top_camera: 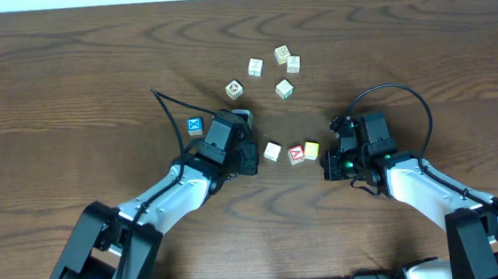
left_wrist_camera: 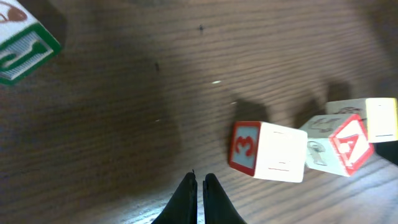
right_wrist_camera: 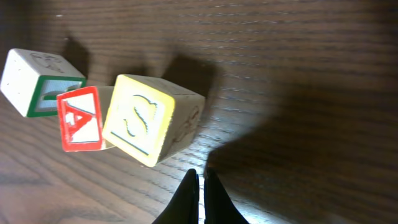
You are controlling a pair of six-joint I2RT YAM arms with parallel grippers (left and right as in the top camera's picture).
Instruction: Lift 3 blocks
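Together, red-topped cube, cream cube, yellow cube, grained wood table, left hand and right hand closed, empty.

3 small wooden cubes sit in a short row on the dark wood table, all flat, none lifted. At the left end is the whitish-cream cube, with a red "3" on 1 side face. A slight gap, then the red-topped cube with red "A". Touching its right side: the pale yellow cube.
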